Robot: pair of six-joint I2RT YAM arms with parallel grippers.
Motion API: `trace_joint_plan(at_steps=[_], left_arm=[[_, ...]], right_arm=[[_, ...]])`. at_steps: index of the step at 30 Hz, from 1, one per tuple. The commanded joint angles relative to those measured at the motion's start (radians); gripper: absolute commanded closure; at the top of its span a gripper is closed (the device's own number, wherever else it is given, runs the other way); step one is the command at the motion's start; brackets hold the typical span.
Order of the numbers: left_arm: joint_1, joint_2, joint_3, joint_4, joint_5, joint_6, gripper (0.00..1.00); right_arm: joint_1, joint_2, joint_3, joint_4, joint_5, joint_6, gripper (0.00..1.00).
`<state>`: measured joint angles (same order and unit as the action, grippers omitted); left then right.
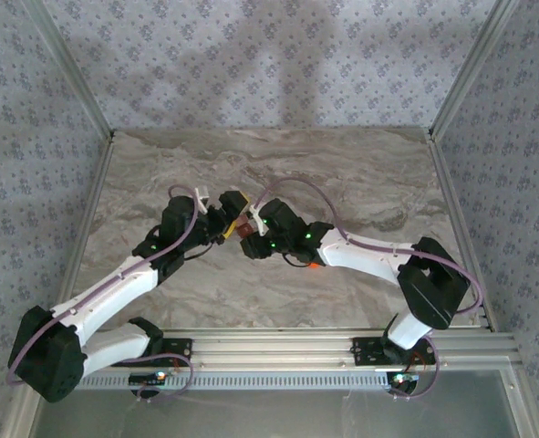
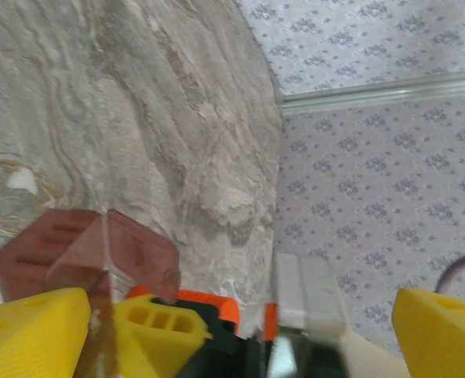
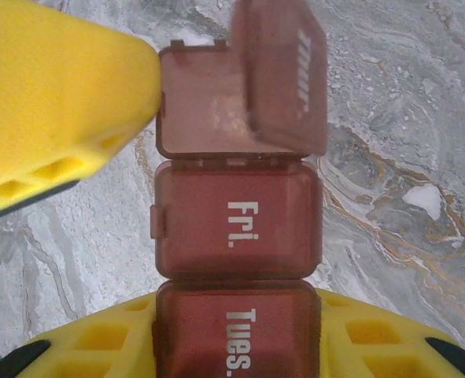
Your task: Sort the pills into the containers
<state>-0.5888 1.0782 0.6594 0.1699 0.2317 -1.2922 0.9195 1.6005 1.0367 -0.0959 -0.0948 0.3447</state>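
- containers (image 3: 236, 228): a dark red-brown strip of square compartments, seen at mid-table in the top view, between the two wrists. whether it is lifted or rested on the table (image 1: 360, 182) cannot be told.
- right gripper (image 3: 236, 346): closed down across the strip's width at the "tues." compartment, so the strip is clamped between its yellow pads.
- left gripper (image 2: 240, 323): spread fully wide, nothing held. one of its fingers (image 3: 59, 102) is seen just beside, perhaps touching, the corner of the end compartment (image 3: 193, 118).
- the lid (image 3: 283, 71) of that end compartment is raised; the "fri." lid is shut. something pale is seen inside, too blurred to be named.

handling (judged):
- light, thin, stiff plastic is expected. the faces are smooth, so slip under a loose pinch is likely.
- the raised lid is carried on a thin hinge, judged the weakest part. it is not to be gripped or levered sideways.
- the best hold is judged to be across the long sides over a shut compartment, as taken now.
- the strip is to be kept level, or anything inside may be spilled.

room:
- open marble is left on every side. the patterned walls (image 1: 251, 55) and the frame rail (image 1: 342, 342) are well apart from the work.
- the tight spot is between the two grippers, whose fingers nearly meet over the strip. small moves are called for.
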Motion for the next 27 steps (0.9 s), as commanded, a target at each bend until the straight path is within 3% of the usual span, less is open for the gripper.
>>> trace_joint_plan(at_steps=[1, 6, 13, 21, 27], left_arm=[[-0.012, -0.040, 0.037, 0.036, -0.001, -0.019, 0.02], [-0.013, -0.070, 0.027, -0.002, -0.045, -0.023, 0.02], [0.019, -0.199, 0.040, -0.307, -0.272, 0.099, 0.02], [0.169, -0.201, -0.022, -0.414, -0.201, 0.196, 0.02], [0.201, -0.193, -0.050, -0.442, -0.187, 0.255, 0.02]], right_arm=[[0.008, 0.017, -0.007, 0.021, -0.008, 0.002, 0.58], [0.007, 0.009, -0.025, 0.026, -0.003, 0.000, 0.58], [0.005, -0.002, -0.084, 0.024, -0.007, -0.042, 0.57], [0.015, 0.125, -0.028, -0.074, -0.060, -0.239, 0.55], [0.054, 0.204, 0.006, -0.113, -0.015, -0.327, 0.54]])
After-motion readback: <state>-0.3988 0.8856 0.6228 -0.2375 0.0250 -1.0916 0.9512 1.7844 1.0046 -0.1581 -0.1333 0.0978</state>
